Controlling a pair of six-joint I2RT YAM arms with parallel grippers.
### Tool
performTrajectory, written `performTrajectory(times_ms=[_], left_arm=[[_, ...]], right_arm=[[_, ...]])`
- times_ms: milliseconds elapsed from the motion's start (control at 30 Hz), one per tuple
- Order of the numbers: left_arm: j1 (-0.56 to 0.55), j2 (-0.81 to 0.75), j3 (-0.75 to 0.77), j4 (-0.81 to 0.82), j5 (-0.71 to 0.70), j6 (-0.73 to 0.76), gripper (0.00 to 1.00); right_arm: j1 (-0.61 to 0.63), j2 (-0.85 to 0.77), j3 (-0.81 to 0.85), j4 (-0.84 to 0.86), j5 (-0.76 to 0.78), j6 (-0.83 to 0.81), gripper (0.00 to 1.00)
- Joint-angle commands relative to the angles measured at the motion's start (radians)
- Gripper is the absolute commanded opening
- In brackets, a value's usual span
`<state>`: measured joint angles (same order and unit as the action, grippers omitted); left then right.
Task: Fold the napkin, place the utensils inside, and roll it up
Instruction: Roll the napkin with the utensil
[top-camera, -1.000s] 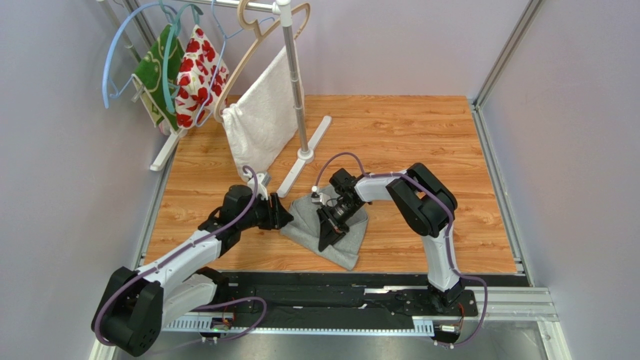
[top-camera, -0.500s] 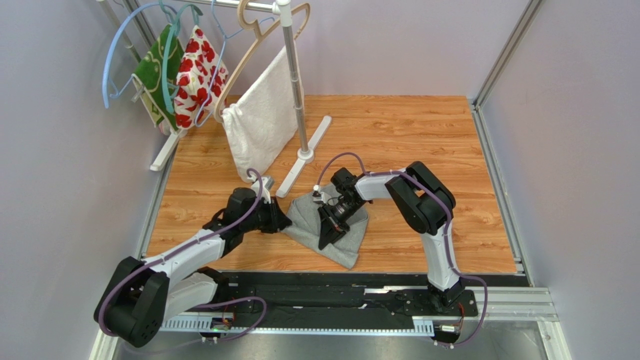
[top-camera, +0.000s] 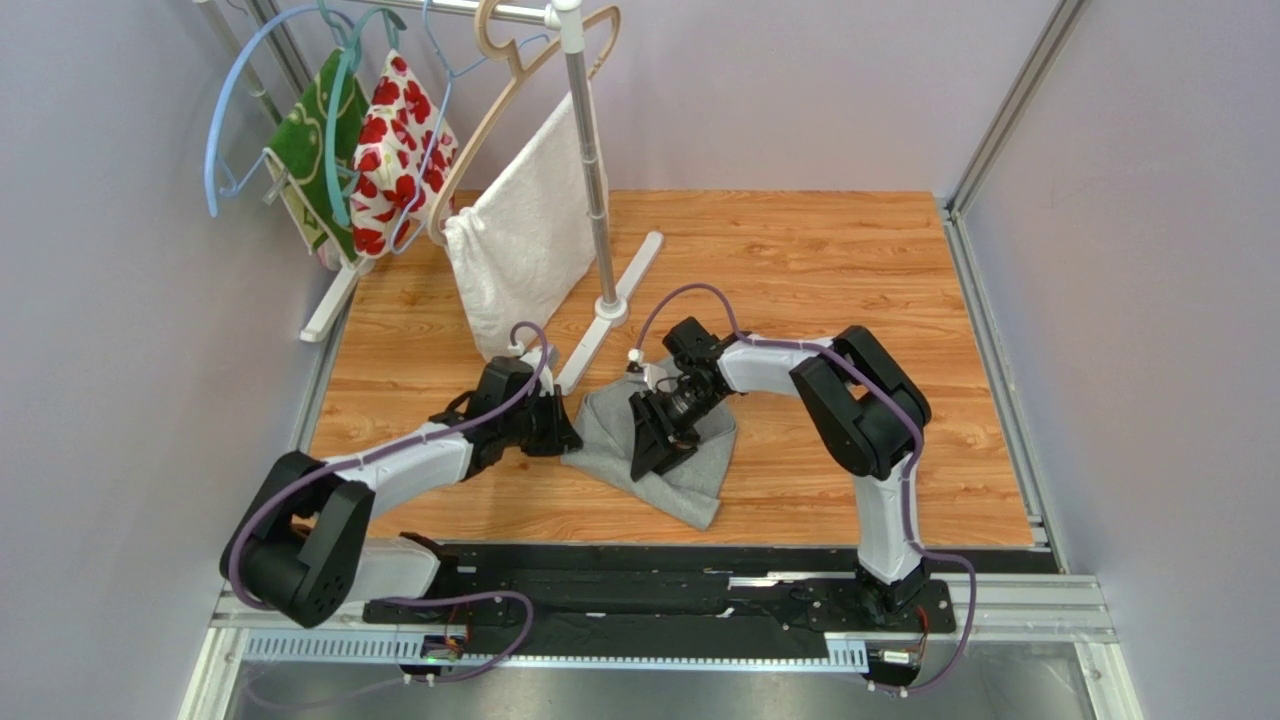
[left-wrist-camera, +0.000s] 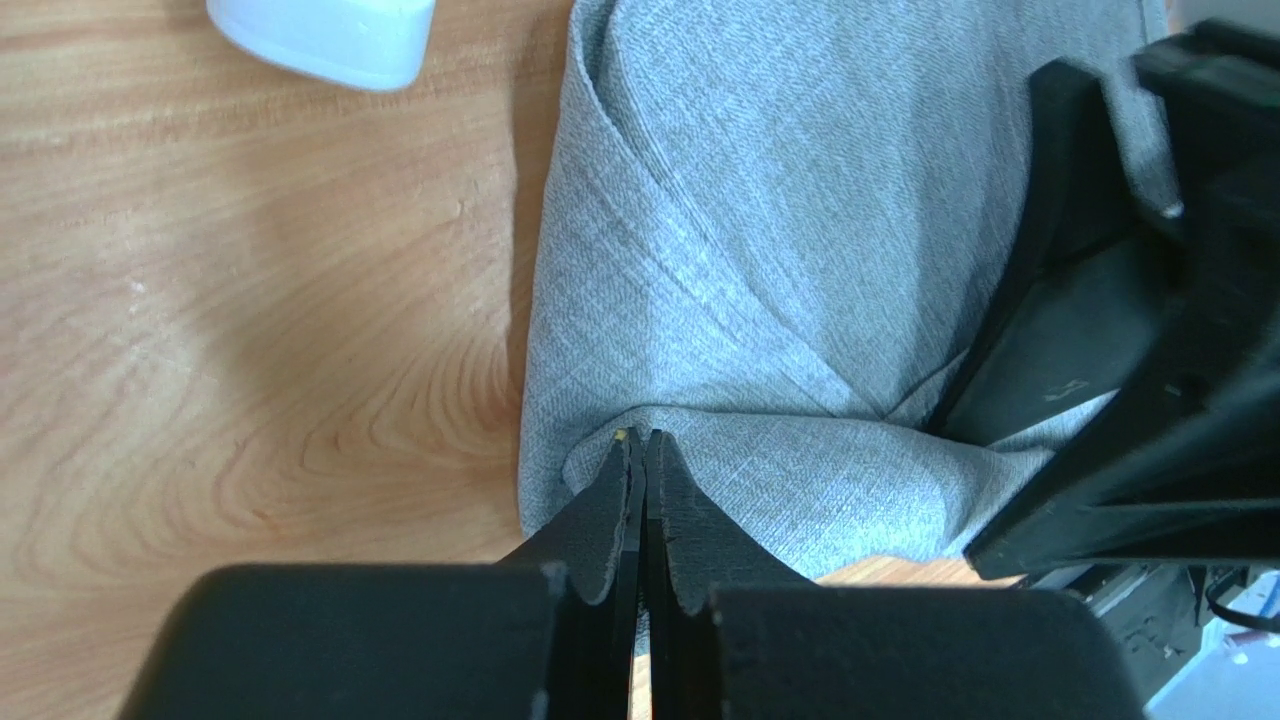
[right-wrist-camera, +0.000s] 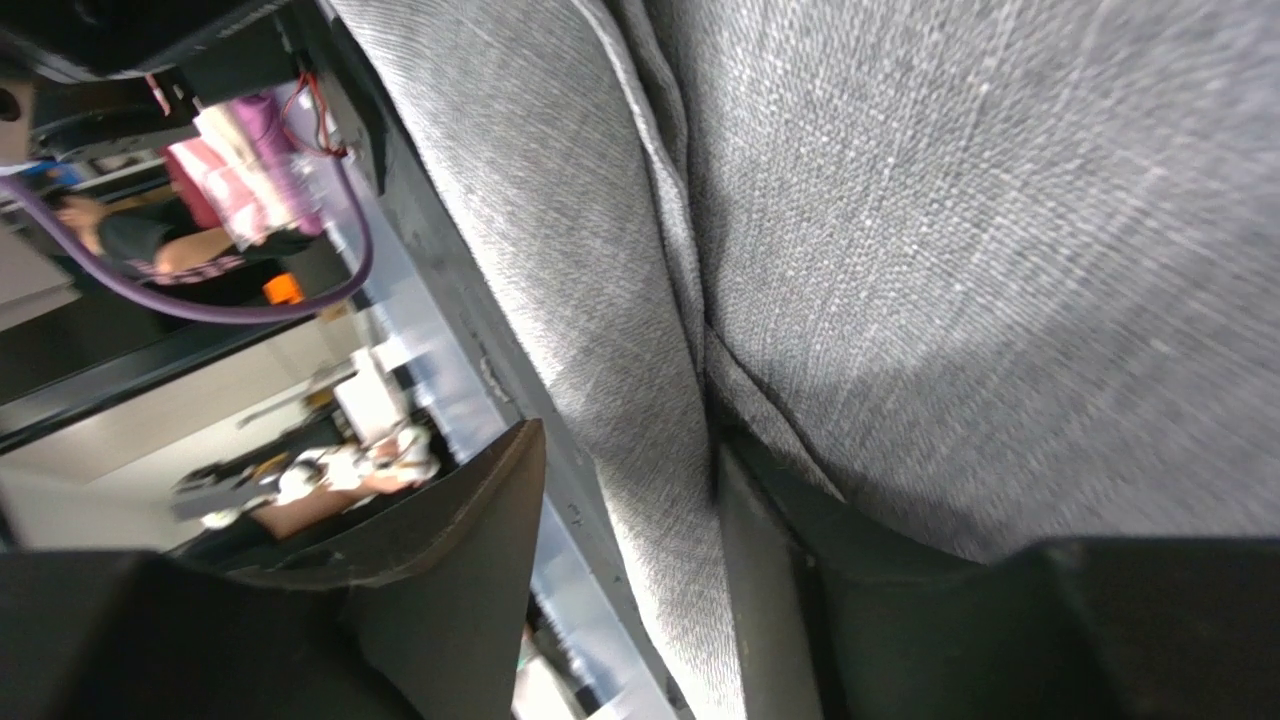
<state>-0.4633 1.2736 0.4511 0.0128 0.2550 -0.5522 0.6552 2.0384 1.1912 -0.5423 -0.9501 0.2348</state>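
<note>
Overhead, napkin (top-camera: 694, 483): grey, bunched and partly folded on the wood table (top-camera: 842, 270), centre of the scene and toward the near edge, between the two arms.
Overhead, left gripper (top-camera: 559, 435): at the napkin's left edge, low over the table.
Overhead, right gripper (top-camera: 649, 450): down on the middle of the napkin, its arm reaching in from the right.
Overhead, surroundings: rack with a white towel (top-camera: 519, 248) stands behind and slightly left of the napkin, its base close to it.
Left wrist, left gripper (left-wrist-camera: 643, 447): fingers pressed together, tips right at the cloth's edge — cannot tell whether any fabric is nipped between them.
Left wrist, napkin (left-wrist-camera: 751, 270): folds run diagonally; the right gripper's black fingers rest on it at the right side.
Right wrist, right gripper (right-wrist-camera: 631, 450): fingers apart — a ridge of grey cloth runs between them, with a gap showing beside the left finger.
Right wrist, napkin (right-wrist-camera: 977, 225): fills most of the view, creased.
</note>
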Motion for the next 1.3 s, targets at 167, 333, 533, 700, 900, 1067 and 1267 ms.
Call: performTrajectory(times_ms=[167, 333, 533, 700, 900, 1067, 1267], left_arm=[[-0.003, 0.118, 0.119, -0.114, -0.048, 0.012, 0.00], [-0.003, 0.174, 0.155, -0.143, -0.051, 0.008, 0.00], [0.000, 0.236, 0.201, -0.171, -0.036, 0.017, 0.00], [0.003, 0.254, 0.224, -0.195, -0.030, 0.031, 0.00], [0.006, 0.263, 0.239, -0.208, -0.022, 0.038, 0.00], [0.009, 0.265, 0.241, -0.211, -0.020, 0.043, 0.00], [0.017, 0.254, 0.248, -0.215, -0.011, 0.051, 0.00]], right_arm=[[0.020, -0.271, -0.028, 0.028, 0.313, -0.055, 0.54], [0.161, -0.443, -0.142, 0.163, 0.676, -0.066, 0.54], [0.418, -0.521, -0.277, 0.295, 1.118, -0.133, 0.55], [0.543, -0.480, -0.315, 0.387, 1.283, -0.221, 0.56], [0.598, -0.386, -0.298, 0.403, 1.324, -0.281, 0.55], [0.598, -0.328, -0.300, 0.395, 1.341, -0.272, 0.55], [0.558, -0.271, -0.274, 0.334, 1.327, -0.241, 0.52]])
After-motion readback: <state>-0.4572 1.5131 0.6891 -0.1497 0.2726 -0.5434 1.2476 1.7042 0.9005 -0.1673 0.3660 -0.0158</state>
